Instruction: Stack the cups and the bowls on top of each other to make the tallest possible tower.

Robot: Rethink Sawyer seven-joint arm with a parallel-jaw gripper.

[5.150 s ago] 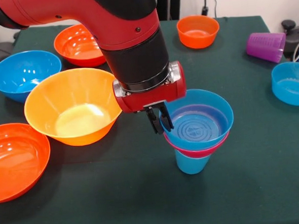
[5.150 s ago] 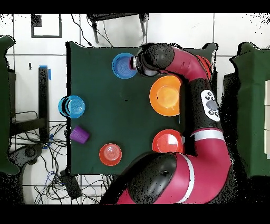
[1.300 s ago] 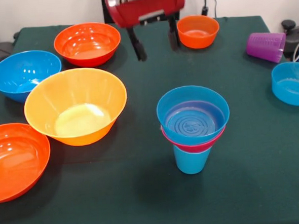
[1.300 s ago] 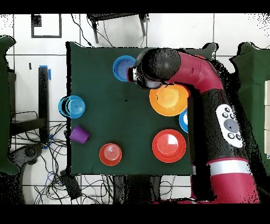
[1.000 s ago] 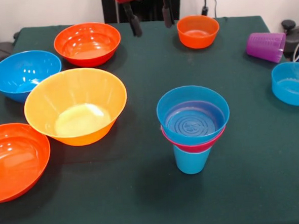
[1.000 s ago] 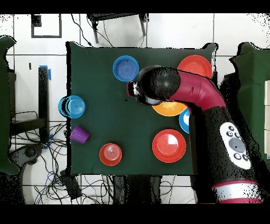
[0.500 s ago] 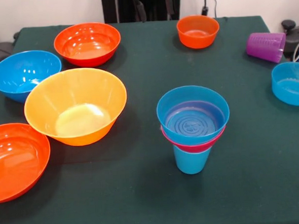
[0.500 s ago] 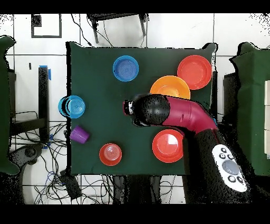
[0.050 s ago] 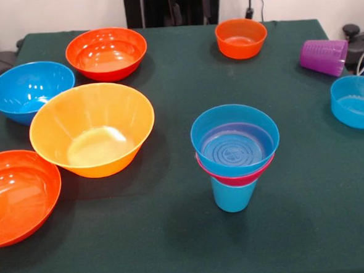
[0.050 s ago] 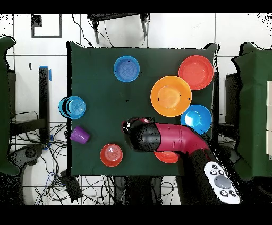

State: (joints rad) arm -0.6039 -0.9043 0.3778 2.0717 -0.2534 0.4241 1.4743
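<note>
The tower [image 9: 235,157] stands at the table's middle right: a light blue cup [image 9: 233,196] carrying a pink bowl [image 9: 234,179] and a small blue bowl [image 9: 235,139]. From overhead the tower [image 10: 126,68] stands alone near the far edge. My gripper [image 9: 189,2] shows only as two dark fingers at the top edge, apart and open, holding nothing. In the overhead view the arm [image 10: 162,139] covers it. Loose pieces are the yellow-orange bowl [image 9: 92,128], large blue bowl [image 9: 28,90], two red-orange bowls [image 9: 106,52] [image 9: 15,196], small orange bowl [image 9: 241,37], small blue bowl [image 9: 355,101] and purple cup [image 9: 323,56] on its side.
Seen from overhead, the arm partly hides one red-orange bowl [image 10: 167,157] near the robot's side. Cables and a dark object [image 9: 358,39] lie just off the table's right corner. The table's green cloth [image 9: 176,236] runs to the front edge.
The arm has drawn back from the tower toward its base, uncovering the large bowls in the overhead view. In the front view the gripper has withdrawn to the top edge. The tower's blue and pink bowls shifted slightly; no other bowl or cup moved.
</note>
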